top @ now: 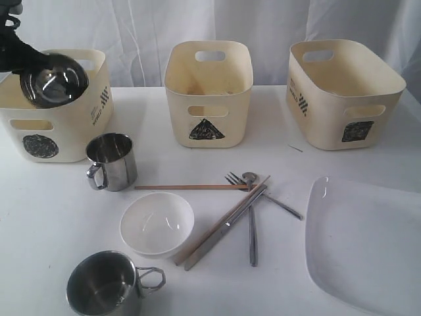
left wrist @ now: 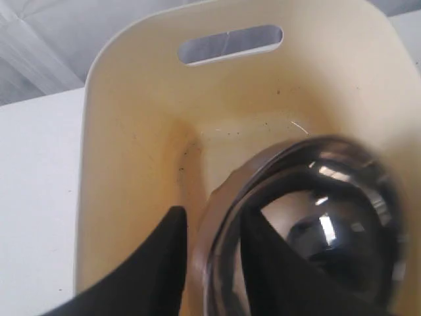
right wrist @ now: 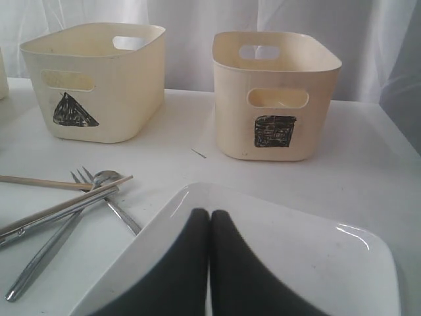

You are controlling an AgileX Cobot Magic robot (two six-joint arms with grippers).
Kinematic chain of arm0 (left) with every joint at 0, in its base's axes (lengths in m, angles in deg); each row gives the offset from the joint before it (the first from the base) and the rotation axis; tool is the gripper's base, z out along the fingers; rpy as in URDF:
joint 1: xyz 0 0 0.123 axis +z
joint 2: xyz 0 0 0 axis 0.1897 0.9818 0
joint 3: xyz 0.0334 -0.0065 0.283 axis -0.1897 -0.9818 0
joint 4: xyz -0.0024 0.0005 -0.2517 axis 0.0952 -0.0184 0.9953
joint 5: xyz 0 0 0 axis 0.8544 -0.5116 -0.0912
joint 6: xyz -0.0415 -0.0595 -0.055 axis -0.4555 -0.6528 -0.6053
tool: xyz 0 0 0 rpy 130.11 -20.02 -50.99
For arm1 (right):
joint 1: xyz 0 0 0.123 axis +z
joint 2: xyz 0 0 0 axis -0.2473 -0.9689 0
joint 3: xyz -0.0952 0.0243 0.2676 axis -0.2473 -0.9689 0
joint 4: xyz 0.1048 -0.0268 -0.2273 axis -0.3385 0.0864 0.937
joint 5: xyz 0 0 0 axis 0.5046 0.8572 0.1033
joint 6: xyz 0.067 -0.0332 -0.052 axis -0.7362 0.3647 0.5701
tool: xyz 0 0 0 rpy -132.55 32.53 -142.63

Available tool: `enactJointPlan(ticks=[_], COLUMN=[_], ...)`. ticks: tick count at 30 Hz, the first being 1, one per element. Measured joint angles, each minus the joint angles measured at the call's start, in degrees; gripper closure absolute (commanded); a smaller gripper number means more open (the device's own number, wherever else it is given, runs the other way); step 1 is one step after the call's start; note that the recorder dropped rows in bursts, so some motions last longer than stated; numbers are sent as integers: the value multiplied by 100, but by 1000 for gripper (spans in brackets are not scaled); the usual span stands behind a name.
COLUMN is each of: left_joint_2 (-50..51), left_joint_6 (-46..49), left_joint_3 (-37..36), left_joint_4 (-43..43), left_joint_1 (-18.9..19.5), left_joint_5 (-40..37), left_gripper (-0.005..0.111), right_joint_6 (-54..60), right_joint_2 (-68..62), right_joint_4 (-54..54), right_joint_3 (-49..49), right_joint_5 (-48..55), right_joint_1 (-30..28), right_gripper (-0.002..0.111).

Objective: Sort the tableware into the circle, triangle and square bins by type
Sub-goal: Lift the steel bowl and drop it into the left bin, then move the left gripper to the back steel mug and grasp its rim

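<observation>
Nearest, a brushed steel mug (top: 105,284) stands upright with its angular handle turned right. Just behind it sits a glossy round white bowl (top: 156,224), and to its right the slim wooden chopsticks (top: 220,227) and a metal knife lie slanted in a loose heap with the fork (top: 232,178) and spoon (top: 249,176). At the far right lies the smooth white square plate (top: 368,243) with rounded corners. The right gripper (right wrist: 210,212) hangs over it, its black fingers pressed together on nothing. A second steel mug (top: 112,161) stands further back. Beyond are three cream plastic tubs: the circle bin (top: 39,125), triangle bin (top: 207,99) and square bin (top: 342,99). Above the circle bin, the left gripper (left wrist: 212,214) opens around the rim of the mirror-bright steel bowl (top: 54,80), which is tilted on edge.
</observation>
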Motion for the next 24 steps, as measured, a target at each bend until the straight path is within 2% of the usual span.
enactJointPlan(ticks=[5,8,13,17,18,24], left_joint_2=[-274,-619,-1344,-1870,-2094,-2652], left_joint_6=[-13,-13,630,909,931,892], left_joint_3=[24,24,-266,-989,-1471,-2806], left_joint_4=[92,151,984,1242,1268,947], left_joint_1=[0,0,-27,-241,-386,-952], left_joint_5=[-35,-313,-1100,-1584,-1684,-1465], left_gripper=[72,72,72,72,72,70], right_joint_6=[0,0,0,0,0,0], right_joint_2=[0,0,0,0,0,0], right_joint_4=[0,0,0,0,0,0], right_joint_3=[0,0,0,0,0,0], right_joint_5=[0,0,0,0,0,0], right_joint_1=[0,0,0,0,0,0], right_gripper=[108,108,108,108,108,108])
